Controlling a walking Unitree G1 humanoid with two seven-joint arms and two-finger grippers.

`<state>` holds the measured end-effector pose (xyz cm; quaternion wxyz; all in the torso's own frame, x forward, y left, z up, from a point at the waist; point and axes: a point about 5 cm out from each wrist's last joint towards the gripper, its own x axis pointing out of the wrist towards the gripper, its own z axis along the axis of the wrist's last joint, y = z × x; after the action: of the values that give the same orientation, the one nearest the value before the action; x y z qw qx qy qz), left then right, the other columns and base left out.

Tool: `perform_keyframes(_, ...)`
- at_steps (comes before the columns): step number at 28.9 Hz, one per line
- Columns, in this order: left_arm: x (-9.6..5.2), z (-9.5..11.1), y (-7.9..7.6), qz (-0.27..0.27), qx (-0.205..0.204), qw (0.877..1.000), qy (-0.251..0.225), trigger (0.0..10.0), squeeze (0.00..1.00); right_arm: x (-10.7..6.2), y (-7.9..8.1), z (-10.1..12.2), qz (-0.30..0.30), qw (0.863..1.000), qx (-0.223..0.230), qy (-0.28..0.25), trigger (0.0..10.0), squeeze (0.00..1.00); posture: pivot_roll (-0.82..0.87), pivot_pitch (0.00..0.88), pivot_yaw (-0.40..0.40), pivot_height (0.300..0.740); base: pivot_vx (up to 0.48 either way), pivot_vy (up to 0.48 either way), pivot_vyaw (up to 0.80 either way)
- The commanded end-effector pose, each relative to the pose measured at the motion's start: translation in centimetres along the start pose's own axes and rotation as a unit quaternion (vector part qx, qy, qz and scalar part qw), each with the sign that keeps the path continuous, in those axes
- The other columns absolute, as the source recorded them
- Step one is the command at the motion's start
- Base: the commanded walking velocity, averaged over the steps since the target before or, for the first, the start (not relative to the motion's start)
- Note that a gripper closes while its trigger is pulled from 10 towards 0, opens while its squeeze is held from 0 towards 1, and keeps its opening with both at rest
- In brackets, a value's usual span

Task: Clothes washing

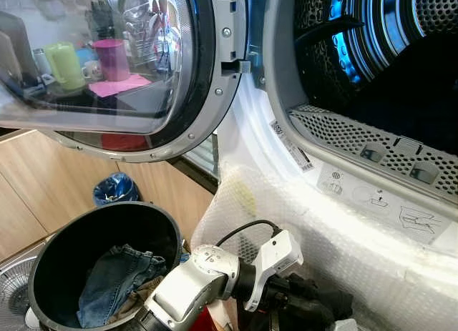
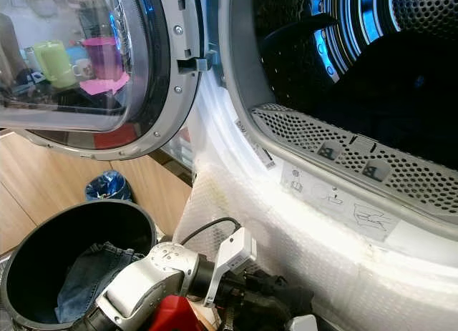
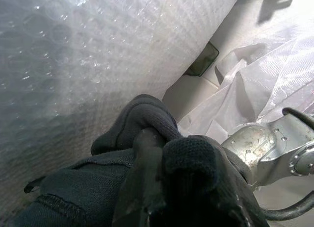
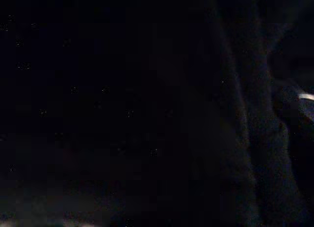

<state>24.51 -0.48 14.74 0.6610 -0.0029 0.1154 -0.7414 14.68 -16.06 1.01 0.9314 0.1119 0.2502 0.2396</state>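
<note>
Dark garment (image 3: 147,153), clamped in left gripper (image 3: 162,188), by washer (image 1: 343,231)

Black bucket (image 1: 154,215); blue jeans (image 1: 114,277); dark grey garment (image 3: 147,163); white bubble-wrapped washer front (image 1: 322,231).

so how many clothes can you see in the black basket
2: blue jeans lie in the middle of the black basket, and a tan garment pokes out beside them toward the left arm. More may be hidden underneath.

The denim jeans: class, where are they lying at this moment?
In the left eye view, the denim jeans lie inside the black bin, lower left, below the open washer door.
</note>
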Motion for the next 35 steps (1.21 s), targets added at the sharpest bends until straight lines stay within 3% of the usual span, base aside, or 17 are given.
perform_keyframes(1, 0.2, 2.7, -1.0, -0.031, 0.039, 0.997, -0.054, 0.0, 0.00, -0.6, -0.5, -2.1, -0.027, 0.998, 0.022, 0.045, 9.6, 0.00, 0.09, 0.029, 0.008, 0.740, 0.000, 0.000, 0.00)
perform_keyframes(2, 0.2, 2.8, -0.9, -0.030, 0.038, 0.997, -0.054, 0.0, 0.00, -0.7, -0.6, -2.4, -0.029, 0.998, 0.024, 0.049, 9.4, 0.00, 0.09, 0.029, 0.008, 0.740, 0.000, 0.000, 0.00)
perform_keyframes(3, 0.2, 2.8, -0.9, -0.030, 0.038, 0.997, -0.054, 0.0, 0.00, -0.7, -0.6, -2.5, -0.030, 0.998, 0.024, 0.051, 4.3, 0.00, 0.09, 0.031, 0.008, 0.740, 0.000, 0.000, 0.00)
perform_keyframes(4, 0.2, 2.8, -0.9, -0.029, 0.038, 0.997, -0.055, 0.0, 0.00, -0.7, -0.6, -2.5, -0.031, 0.998, 0.027, 0.050, 0.0, 0.00, 0.09, 0.031, 0.008, 0.740, 0.000, 0.000, 0.00)
perform_keyframes(28, 0.0, 3.0, -0.7, -0.017, 0.037, 0.998, -0.057, 0.0, 0.00, 0.4, -0.6, -1.7, -0.036, 0.998, 0.047, 0.007, 0.0, 0.00, 0.10, 0.040, 0.003, 0.740, 0.000, 0.000, 0.00)
perform_keyframes(35, -0.1, 3.0, -0.7, -0.018, 0.039, 0.998, -0.056, 0.0, 0.00, 0.5, 0.0, -1.3, -0.011, 0.999, 0.051, -0.008, 0.0, 0.00, 0.10, 0.039, 0.010, 0.740, 0.000, 0.000, 0.00)
